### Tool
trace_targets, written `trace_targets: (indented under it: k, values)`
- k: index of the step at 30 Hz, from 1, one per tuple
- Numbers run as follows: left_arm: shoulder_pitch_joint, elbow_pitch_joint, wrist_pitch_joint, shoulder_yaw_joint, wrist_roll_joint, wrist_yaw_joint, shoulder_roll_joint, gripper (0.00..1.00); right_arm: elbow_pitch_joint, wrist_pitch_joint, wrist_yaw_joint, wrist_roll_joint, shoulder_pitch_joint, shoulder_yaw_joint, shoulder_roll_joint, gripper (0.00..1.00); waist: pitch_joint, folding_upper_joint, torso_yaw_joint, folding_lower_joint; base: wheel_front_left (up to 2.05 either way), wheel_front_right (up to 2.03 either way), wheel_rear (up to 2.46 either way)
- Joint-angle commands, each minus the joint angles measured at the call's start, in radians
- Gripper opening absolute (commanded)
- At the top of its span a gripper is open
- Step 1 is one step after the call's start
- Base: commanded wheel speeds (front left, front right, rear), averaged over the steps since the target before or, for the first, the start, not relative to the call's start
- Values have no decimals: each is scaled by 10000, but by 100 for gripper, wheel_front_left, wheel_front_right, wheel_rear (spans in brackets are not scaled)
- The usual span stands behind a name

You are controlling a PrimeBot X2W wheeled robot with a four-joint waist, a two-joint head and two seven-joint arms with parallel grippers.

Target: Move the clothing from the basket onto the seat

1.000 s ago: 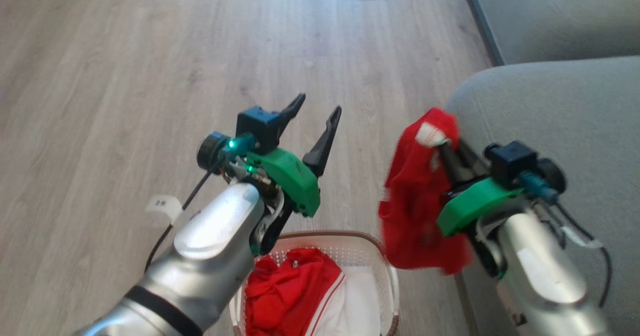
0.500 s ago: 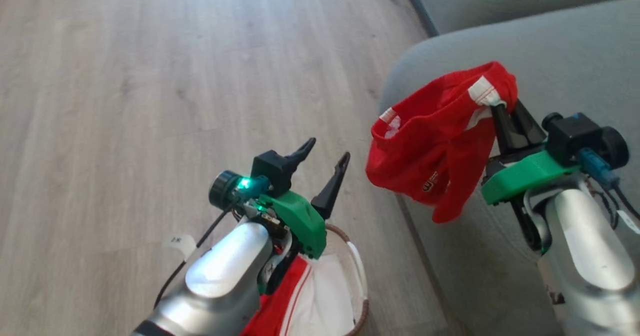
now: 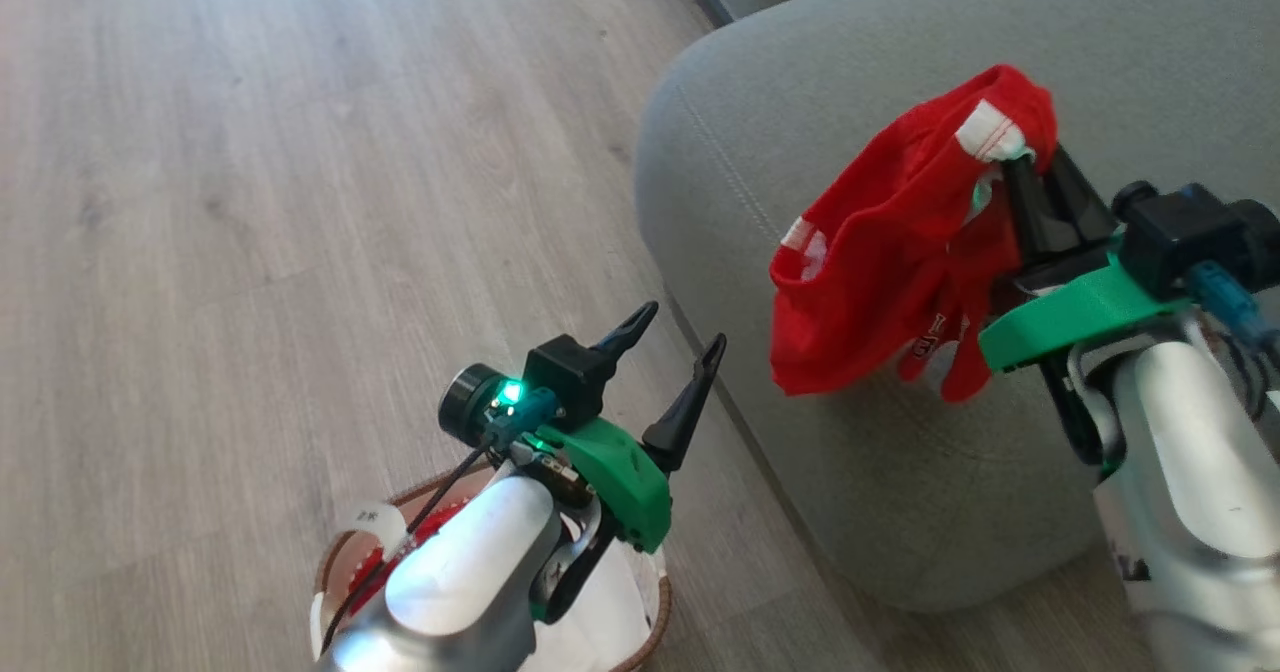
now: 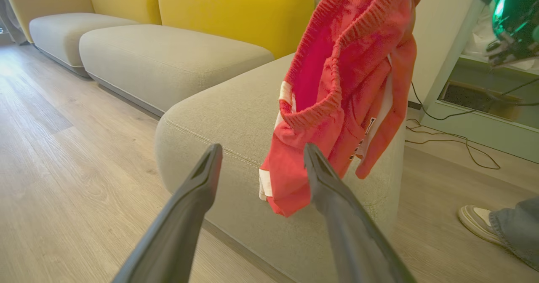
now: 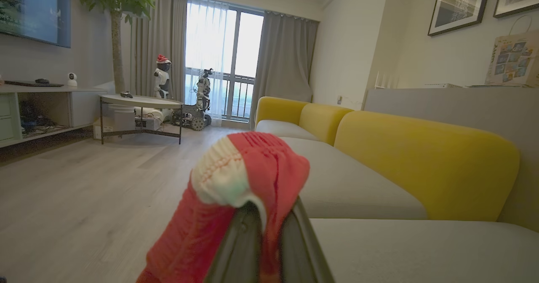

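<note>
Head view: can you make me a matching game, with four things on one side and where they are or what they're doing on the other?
Things
1. bright red thin-fabric garment with white trim
2. small oval cream-white plastic basket with brown rim
3. left gripper
4. large grey-green fabric seat cushion

Clues
A. open, holding nothing
B. standing on the wooden floor
C. dangling from the shut right gripper
D. to the right of the basket

Pairs: 1-C, 2-B, 3-A, 4-D

Clothing [image 3: 880,282] hangs above seat [image 3: 800,102] corner; basket [image 3: 335,552] left, on floor [image 3: 250,252].
</note>
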Motion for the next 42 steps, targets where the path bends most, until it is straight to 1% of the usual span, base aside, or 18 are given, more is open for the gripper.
trace_targets:
  k: [1, 6, 11, 12, 17, 21, 25, 29, 32, 36, 40, 42]
  values:
    - [-291, -338, -133, 434, 80, -15, 40, 100, -425, 19, -4, 47, -354, 77, -61, 0, 76, -1, -131, 0, 0, 0, 0]
    - [-178, -460, -133, 465, 267, -65, -7, 100, -551, 108, -4, 67, -337, -131, -37, 0, 233, -1, -256, 0, 0, 0, 0]
    - [-184, -616, -133, 494, 460, -81, -35, 100, -202, 221, -4, 204, -1038, -213, -58, 0, 548, -1, -91, 0, 0, 0, 0]
    - [-207, -705, -133, 452, 617, -76, -39, 100, 135, 284, -4, 260, -1624, -307, -205, 0, 804, -1, 24, 0, 0, 0, 0]
    - [-468, -768, -133, 375, 946, -88, 12, 100, 1191, 240, -4, 478, -3674, -900, -509, 0, 1717, -1, 446, 0, 0, 0, 0]
    - [-892, -994, -127, 371, 1197, -52, 189, 100, 2077, 265, -4, 350, -5522, -1324, -1054, 0, 2673, -1, 887, 0, 0, 0, 0]
    - [-1366, -1411, -65, 409, 1477, 91, 426, 100, 2976, 316, -4, 535, -7348, -1954, -1471, 0, 3627, -1, 1260, 0, 0, 0, 0]
    - [-1793, -1921, 91, 404, 1701, 178, 593, 100, 3922, 220, -4, 240, -8885, -2414, -1893, 0, 4445, -1, 1590, 0, 0, 0, 0]
    - [-2099, -2304, 206, 353, 1881, 232, 647, 100, 4521, 97, -4, -92, -9738, -2852, -2232, 0, 4983, -1, 1869, 0, 0, 0, 0]
    - [-2424, -2686, 346, 267, 2085, 293, 684, 100, 5298, -66, -4, -598, -10351, -3466, -2552, 0, 5612, -1, 2184, 0, 0, 0, 0]
    - [-2645, -2884, 435, 276, 2249, 445, 763, 100, 5906, -139, -4, -1080, -10331, -4091, -2464, 0, 6146, -1, 2308, 0, 0, 0, 0]
    - [-2681, -2921, 445, 283, 2272, 472, 788, 100, 5997, -145, -4, -1197, -10247, -4225, -2399, 0, 6268, -1, 2324, 0, 0, 0, 0]
